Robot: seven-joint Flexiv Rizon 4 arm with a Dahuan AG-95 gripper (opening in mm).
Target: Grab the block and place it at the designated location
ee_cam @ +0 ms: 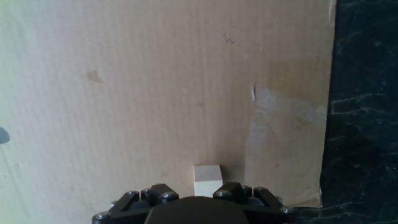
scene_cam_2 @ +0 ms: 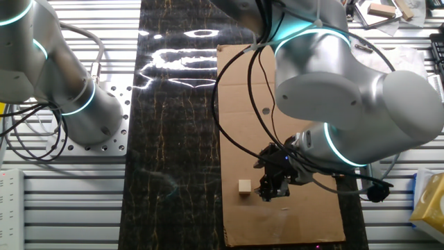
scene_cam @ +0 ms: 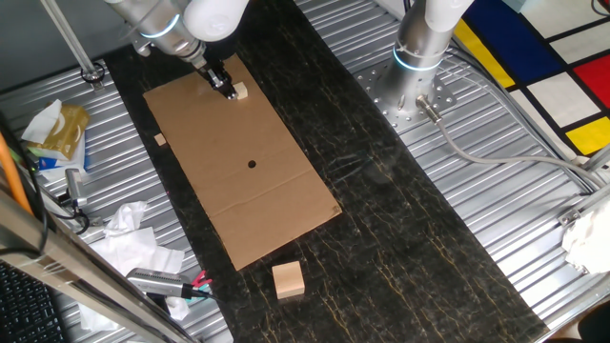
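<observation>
In the hand view, the closest thing is the black hand at the bottom edge. Only its two knuckle parts show, with a gap between them. Just in front of this gap the block sits on the cardboard sheet. The fingertips are not seen here, so from this view I cannot tell if they touch it.

In one fixed view the hand is low over the far corner region of the cardboard sheet, and the block lies just beside the fingers, on the side toward the sheet's edge. The other fixed view shows the block standing free on the cardboard sheet, with a small gap between it and the hand. So the hand grasps nothing; its fingers are about half open.

Farther along the sheet, near its middle, is the designated location, a small black dot, well apart from the block. At the left edge of the hand view a dark mark is partly visible.

A small flat tan chip lies on the dark worktop just beside the long edge of the sheet. Beyond the sheet's other end, a larger tan wooden block rests on the worktop. A second silver arm base stands on the metal plate at the side.
</observation>
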